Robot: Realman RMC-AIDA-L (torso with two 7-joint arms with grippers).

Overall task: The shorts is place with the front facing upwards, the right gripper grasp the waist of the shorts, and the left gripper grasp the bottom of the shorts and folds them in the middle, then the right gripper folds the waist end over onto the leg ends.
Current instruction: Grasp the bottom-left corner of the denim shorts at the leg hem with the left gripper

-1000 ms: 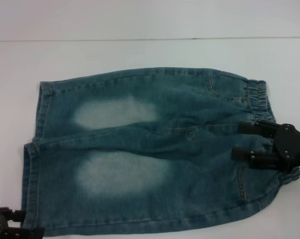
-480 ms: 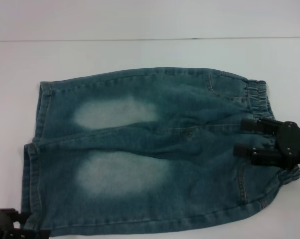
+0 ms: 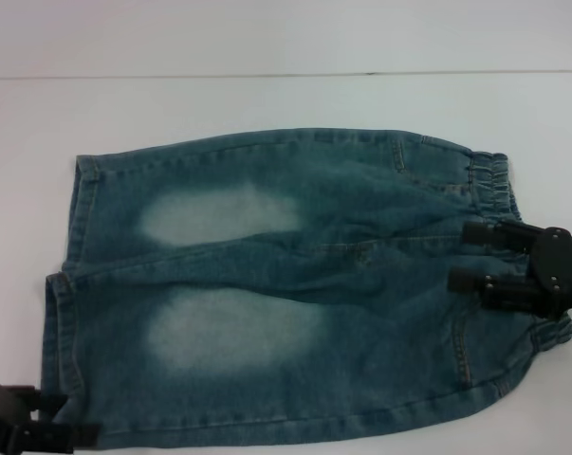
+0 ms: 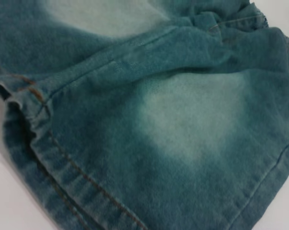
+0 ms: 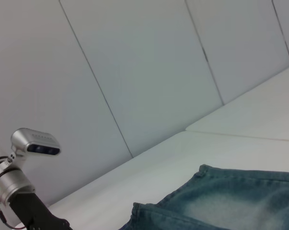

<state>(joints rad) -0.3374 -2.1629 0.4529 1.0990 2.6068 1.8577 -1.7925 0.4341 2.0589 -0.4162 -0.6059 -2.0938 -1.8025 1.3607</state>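
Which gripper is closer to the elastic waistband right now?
Right. The right gripper is over the waistband end of the shorts, fingers open. The left gripper sits at the opposite end, by the near leg hem.

The right end effector (image 3: 473,256) reaches in from the right edge of the head view, its two black fingers (image 3: 489,234) spread apart and pointing left. The left end effector (image 3: 63,417) sits low at the near left corner, fingers parted, pointing right.
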